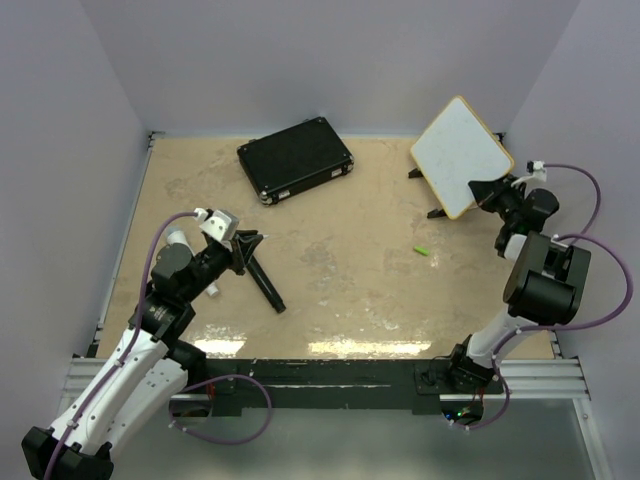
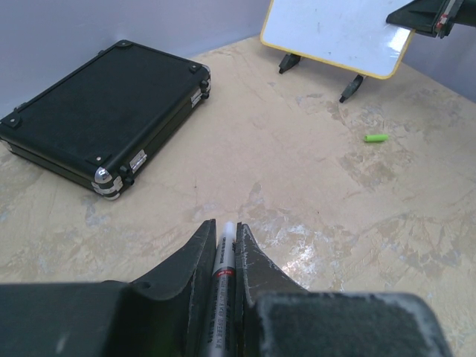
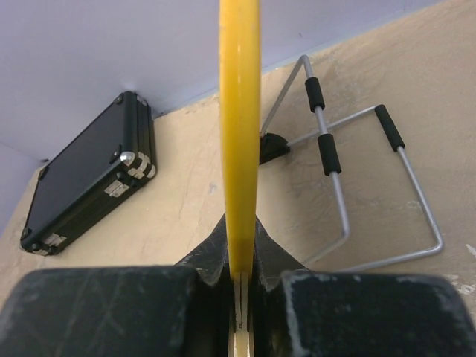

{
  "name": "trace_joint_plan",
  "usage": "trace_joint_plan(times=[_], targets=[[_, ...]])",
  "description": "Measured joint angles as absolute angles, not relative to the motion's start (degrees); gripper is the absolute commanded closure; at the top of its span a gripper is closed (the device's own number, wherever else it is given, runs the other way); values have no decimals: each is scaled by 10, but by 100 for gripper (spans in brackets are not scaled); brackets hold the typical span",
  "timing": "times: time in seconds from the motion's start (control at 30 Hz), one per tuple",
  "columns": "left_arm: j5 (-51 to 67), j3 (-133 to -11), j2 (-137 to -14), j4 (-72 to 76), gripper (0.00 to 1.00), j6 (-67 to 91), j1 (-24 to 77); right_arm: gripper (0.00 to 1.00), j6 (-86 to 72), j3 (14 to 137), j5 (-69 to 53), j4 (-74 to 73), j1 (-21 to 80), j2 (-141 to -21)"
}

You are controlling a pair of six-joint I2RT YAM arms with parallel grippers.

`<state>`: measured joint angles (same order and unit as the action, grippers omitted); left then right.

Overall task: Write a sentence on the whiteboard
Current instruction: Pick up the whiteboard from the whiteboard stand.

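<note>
the right fingers (image 3: pixel 274 254) pinch the whiteboard (image 1: pixel 458 152) only by its thin rim, near its wire stand (image 3: pixel 338 186), so the marker (image 2: pixel 224 256) clamped in the left fingers (image 2: pixel 195 262) could push it askew.

— Where does the overhead one sit?
— High up at the near edge of the table (image 1: pixel 350 290), looking down over all of it.
— And the wrist ones?
— The left looks low across the tabletop, past its own fingers (image 2: pixel 195 268), toward the black case (image 2: pixel 104 111) and the whiteboard (image 2: pixel 335 30). The right sits hard up against that board's yellow rim, edge-on. All three catch the case.
</note>
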<state>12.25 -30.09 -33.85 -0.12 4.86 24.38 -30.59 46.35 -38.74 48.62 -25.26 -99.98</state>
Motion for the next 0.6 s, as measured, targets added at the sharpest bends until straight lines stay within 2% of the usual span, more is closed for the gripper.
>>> trace_joint_plan(times=[0.4,0.6], targets=[[133,-286,-325,26,100,66,244,100,-328,445,-428,512,-253,-860],[161,-249,-308,90,100,134,244,100,-303,446,-485,444,-253,-763]])
